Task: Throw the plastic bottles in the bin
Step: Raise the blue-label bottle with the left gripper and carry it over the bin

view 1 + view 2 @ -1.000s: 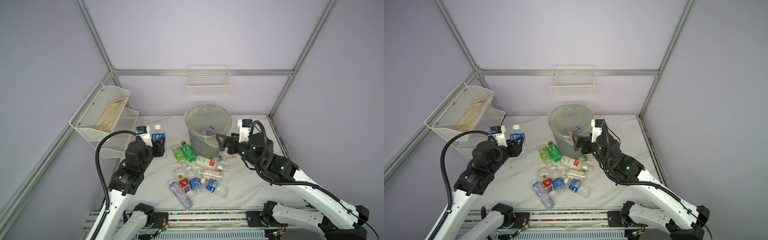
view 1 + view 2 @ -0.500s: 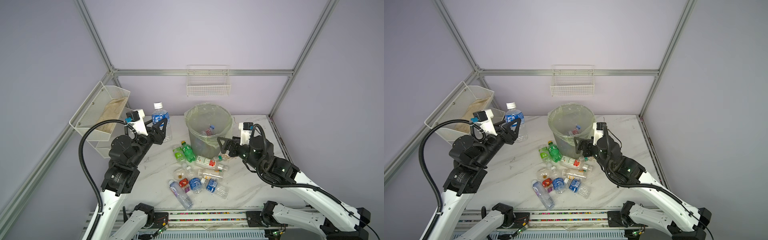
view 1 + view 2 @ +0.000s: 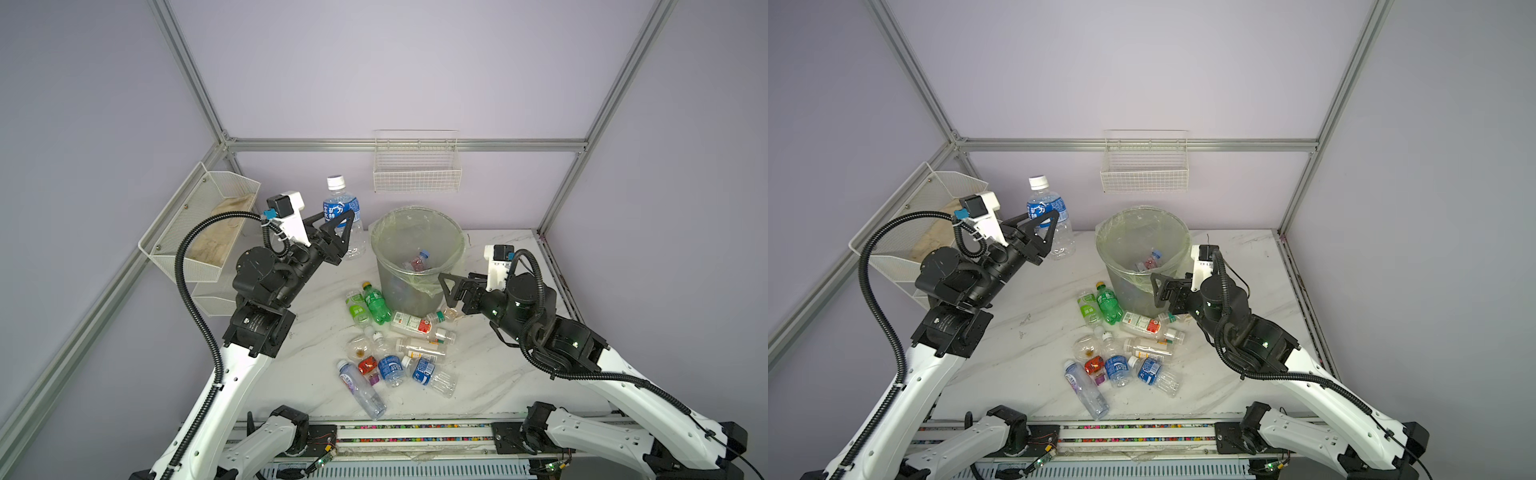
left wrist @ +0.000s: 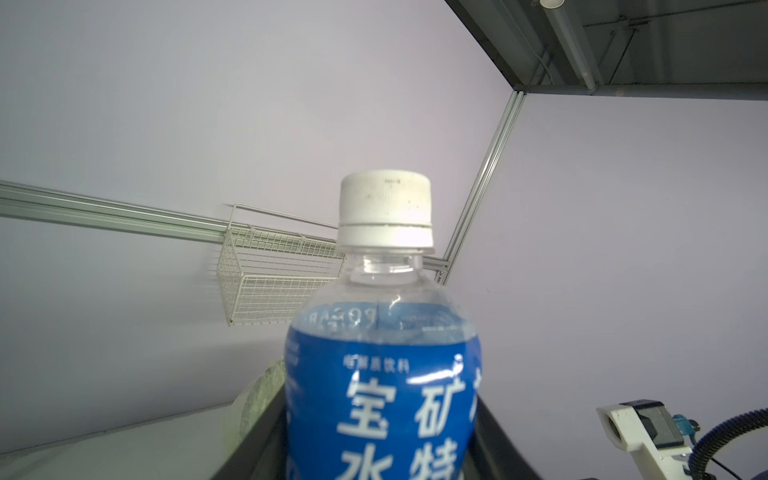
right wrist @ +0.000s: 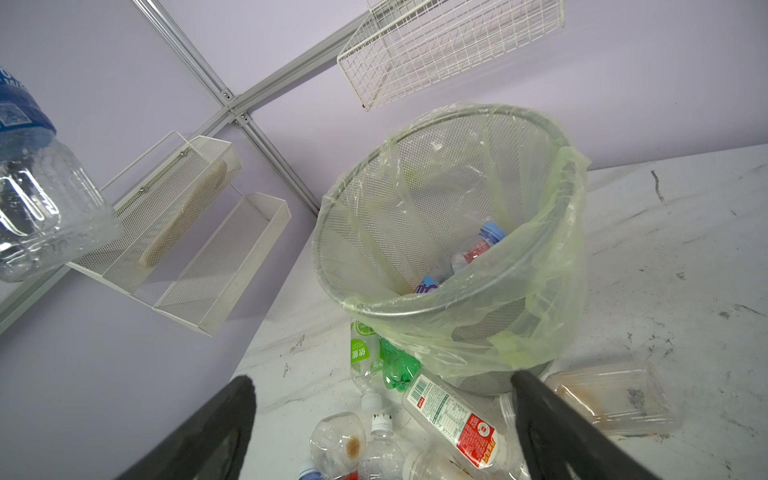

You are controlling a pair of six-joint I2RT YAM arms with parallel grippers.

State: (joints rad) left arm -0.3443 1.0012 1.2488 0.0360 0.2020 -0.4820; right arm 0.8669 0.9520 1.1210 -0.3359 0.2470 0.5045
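While the left gripper clamps the blue-labelled bottle around its label band, that bottle stands upright in the air, long axis vertical, white cap up and clear base down; in both top views it hangs to the left of the bin, beside the rim and not over the mouth; the right gripper hovers low at the bin's right side, jaws spread wide with nothing between them; a blue-capped bottle lies slanted inside the bin, cap uppermost; the other bottles lie mostly on their sides on the marble table in front of the bin, pointing various ways.
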